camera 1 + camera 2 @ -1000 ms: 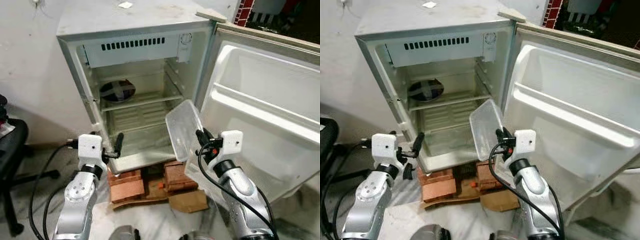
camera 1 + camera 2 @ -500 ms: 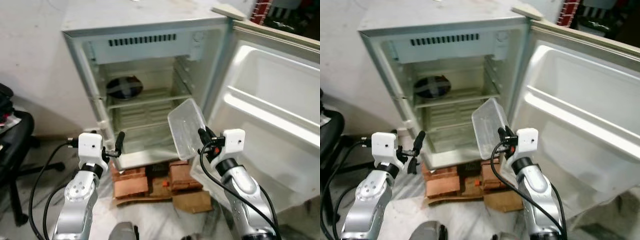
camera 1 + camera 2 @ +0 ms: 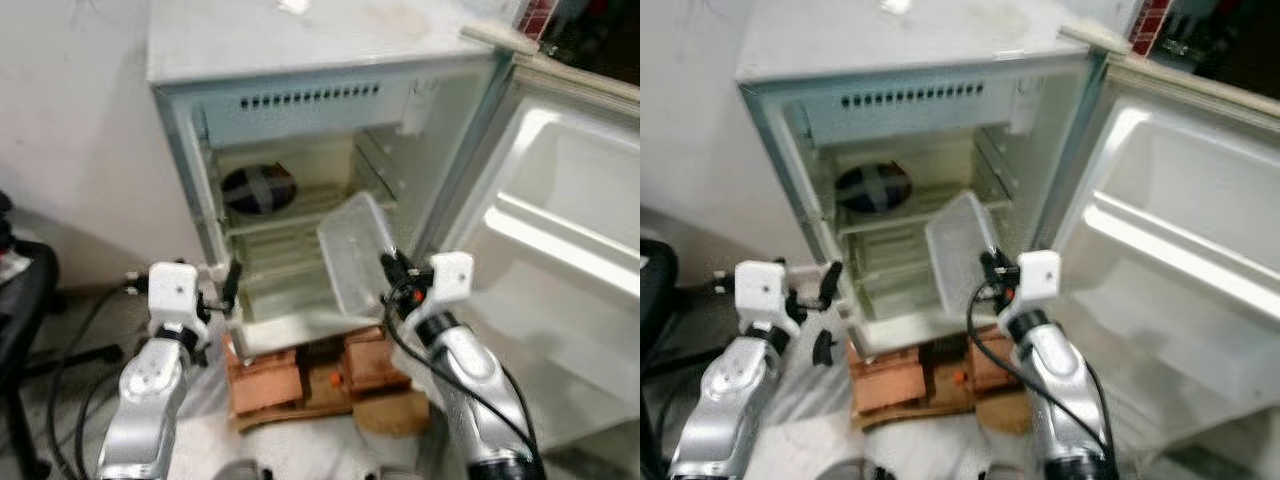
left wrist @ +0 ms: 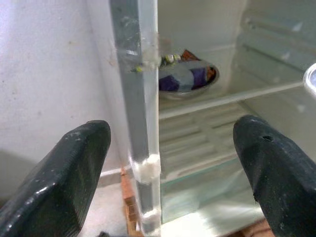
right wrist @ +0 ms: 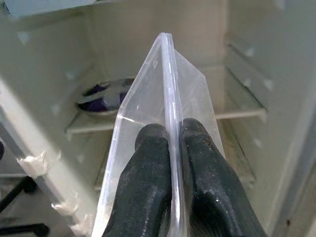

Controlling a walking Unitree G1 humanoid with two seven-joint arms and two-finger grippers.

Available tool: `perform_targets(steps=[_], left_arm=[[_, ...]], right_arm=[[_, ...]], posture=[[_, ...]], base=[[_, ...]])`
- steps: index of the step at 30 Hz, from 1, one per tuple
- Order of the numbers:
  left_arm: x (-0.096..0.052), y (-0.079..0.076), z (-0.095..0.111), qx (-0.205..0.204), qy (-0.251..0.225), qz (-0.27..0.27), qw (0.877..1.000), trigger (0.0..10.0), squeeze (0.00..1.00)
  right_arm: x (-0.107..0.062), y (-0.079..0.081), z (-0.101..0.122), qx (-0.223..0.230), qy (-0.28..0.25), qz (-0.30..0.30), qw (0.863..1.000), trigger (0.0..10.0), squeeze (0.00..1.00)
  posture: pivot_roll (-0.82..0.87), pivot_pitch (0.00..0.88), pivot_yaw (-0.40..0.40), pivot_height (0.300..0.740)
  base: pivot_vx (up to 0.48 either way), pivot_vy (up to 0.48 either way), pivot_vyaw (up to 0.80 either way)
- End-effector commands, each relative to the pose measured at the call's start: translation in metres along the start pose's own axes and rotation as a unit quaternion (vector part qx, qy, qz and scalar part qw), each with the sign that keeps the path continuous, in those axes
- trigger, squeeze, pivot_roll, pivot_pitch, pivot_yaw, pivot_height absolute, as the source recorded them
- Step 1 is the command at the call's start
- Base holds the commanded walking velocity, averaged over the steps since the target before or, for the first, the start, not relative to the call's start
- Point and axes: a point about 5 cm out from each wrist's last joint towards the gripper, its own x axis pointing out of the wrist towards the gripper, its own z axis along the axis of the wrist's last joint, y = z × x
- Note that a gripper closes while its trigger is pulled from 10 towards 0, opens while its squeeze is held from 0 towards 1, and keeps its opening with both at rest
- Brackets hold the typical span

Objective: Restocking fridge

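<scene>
Small fridge (image 3: 300, 60), door (image 3: 560, 230) swung wide, raised on bricks (image 3: 300, 375). Right gripper (image 5: 170, 148): fingers clamped on the rim of a clear plastic container (image 3: 355, 250), held tilted at the fridge's lower opening. Left gripper (image 4: 168, 148): fingers apart, straddling the fridge's left front edge. Foil-covered bowl (image 3: 257, 189) on the shelf.

On the marble floor (image 3: 215, 440), near its middle: two low stacks of red bricks (image 3: 270, 375), side by side. Just in front of the right stack, lying flat: a piece of brown cardboard (image 3: 385, 412). At the floor's left edge: a black office chair (image 3: 20, 320), partly cut off. Behind it, a plain white wall (image 3: 70, 130).
</scene>
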Motion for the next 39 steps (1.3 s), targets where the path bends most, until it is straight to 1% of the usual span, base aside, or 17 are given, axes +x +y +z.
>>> perform_targets(steps=[1,3,7,8,10,12,27,30,33,35,39], left_arm=[[-0.0012,-0.0052,-0.0021,-0.002,0.004,-0.011,1.0,10.0,0.0],[-0.0006,-0.0054,-0.0012,0.005,0.003,-0.016,1.0,10.0,0.0],[-0.0001,-0.0062,-0.0006,0.004,0.001,-0.018,1.0,10.0,0.0],[0.0001,-0.0066,-0.0001,-0.001,-0.003,-0.019,1.0,10.0,0.0],[0.0002,-0.0067,0.0009,0.005,-0.004,-0.02,1.0,10.0,0.0],[0.0001,-0.0071,0.0016,0.002,-0.009,-0.021,1.0,10.0,0.0],[-0.0004,-0.0081,-0.0017,0.005,0.003,-0.017,1.0,10.0,0.0],[0.0,-0.0088,-0.0028,0.007,0.005,-0.019,1.0,10.0,0.0],[-0.0007,-0.0075,-0.0027,0.006,0.005,-0.006,1.0,10.0,0.0],[-0.0016,-0.0053,-0.003,0.005,0.008,0.005,1.0,10.0,0.0],[-0.0062,-0.0029,-0.0053,-0.005,0.019,0.01,1.0,10.0,0.0]], right_arm=[[-0.0024,-0.0081,0.0016,-0.01,-0.002,-0.015,1.0,10.0,0.0],[-0.0023,-0.0093,0.0022,-0.012,-0.003,-0.018,1.0,10.0,0.0],[-0.002,-0.0095,0.002,-0.013,-0.004,-0.019,1.0,10.0,0.0],[-0.002,-0.0094,0.0019,-0.013,-0.004,-0.019,1.0,10.0,0.0],[-0.0023,-0.0093,0.0019,-0.013,-0.004,-0.02,1.0,10.0,0.0],[-0.0027,-0.0091,0.0014,-0.013,-0.003,-0.019,1.0,10.0,0.0],[-0.0028,-0.0072,-0.0003,-0.011,-0.001,-0.015,1.0,10.0,0.0],[-0.0034,-0.004,-0.0014,-0.01,0.001,-0.01,1.0,10.0,0.0],[-0.005,-0.0004,-0.0038,-0.009,0.004,-0.005,1.0,10.0,0.0],[-0.0051,-0.0005,-0.004,-0.009,0.005,-0.005,1.0,10.0,0.0],[-0.0034,-0.002,-0.0042,-0.009,0.007,-0.004,1.0,10.0,0.0]], posture=[[0.03,0.02,-0.009,0.74],[0.03,0.02,-0.008,0.74],[0.02,0.02,-0.008,0.74],[0.02,0.02,-0.008,0.74],[0.02,0.023,-0.006,0.74],[0.02,0.023,-0.006,0.74],[0.02,0.026,-0.003,0.74],[0.02,0.028,-0.005,0.74],[0.02,0.031,-0.007,0.74],[0.03,0.032,-0.008,0.74],[0.04,0.037,-0.012,0.74]], base=[[0.0,0.0,0.0],[0.0,0.0,0.0],[0.124,-0.122,0.0],[0.368,0.0,0.0],[0.472,0.0,0.0],[0.48,0.0,0.0],[0.453,0.0,0.0],[0.309,0.0,0.0],[0.0,0.0,0.0],[0.0,0.0,0.0],[0.0,0.0,0.0]])
